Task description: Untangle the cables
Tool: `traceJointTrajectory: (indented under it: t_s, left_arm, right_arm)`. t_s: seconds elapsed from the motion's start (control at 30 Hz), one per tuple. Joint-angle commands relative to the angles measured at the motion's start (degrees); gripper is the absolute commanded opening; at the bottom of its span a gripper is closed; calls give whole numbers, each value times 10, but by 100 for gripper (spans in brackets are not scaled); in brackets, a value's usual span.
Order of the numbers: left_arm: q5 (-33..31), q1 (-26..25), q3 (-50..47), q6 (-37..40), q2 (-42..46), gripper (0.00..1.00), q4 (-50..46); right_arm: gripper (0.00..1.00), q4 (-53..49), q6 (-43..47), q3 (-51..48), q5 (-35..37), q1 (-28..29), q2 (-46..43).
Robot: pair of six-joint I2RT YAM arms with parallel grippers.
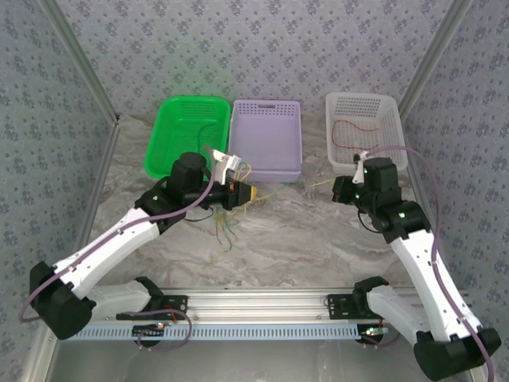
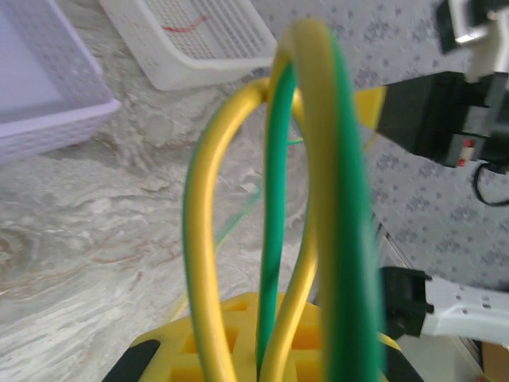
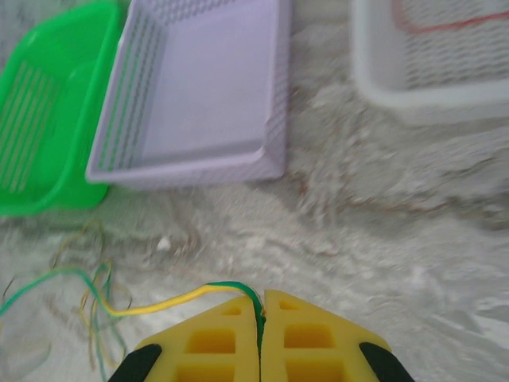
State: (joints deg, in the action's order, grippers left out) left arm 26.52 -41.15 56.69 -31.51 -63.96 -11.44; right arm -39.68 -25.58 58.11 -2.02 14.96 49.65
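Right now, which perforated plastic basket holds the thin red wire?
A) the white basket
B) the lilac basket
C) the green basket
A: the thin red wire lies on the floor of the white perforated plastic basket.

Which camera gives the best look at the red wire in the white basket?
The top view: the red wire shows its loop almost whole in the white basket. The wrist views each catch a blurred piece.

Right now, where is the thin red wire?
The thin red wire lies inside the white plastic basket, far right in the top view, beside the purple basket.
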Motion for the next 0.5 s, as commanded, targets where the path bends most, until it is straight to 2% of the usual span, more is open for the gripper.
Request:
traceJointTrajectory:
  t_s: [0.0, 0.13, 0.23, 0.37, 0.47]
  left_arm:
    - [-53, 3, -45, -59, 66, 0, 51]
    - [-72, 2, -81, -91, 109, 0, 57]
    - [-81, 2, -113, -115, 95, 0, 53]
    - [-108, -11, -143, -142, 19, 0, 98]
    - [-147, -34, -124, -145, -76, 0, 128]
  right_arm:
    - [0, -42, -20, 49, 115, -8, -8]
    - [0, -39, -34, 65, 147, -32, -28]
    - [0, -28, -44, 90, 141, -62, -39]
    - [0, 0, -50, 130, 104, -85, -41]
    - [0, 0, -52, 151, 79, -88, -32]
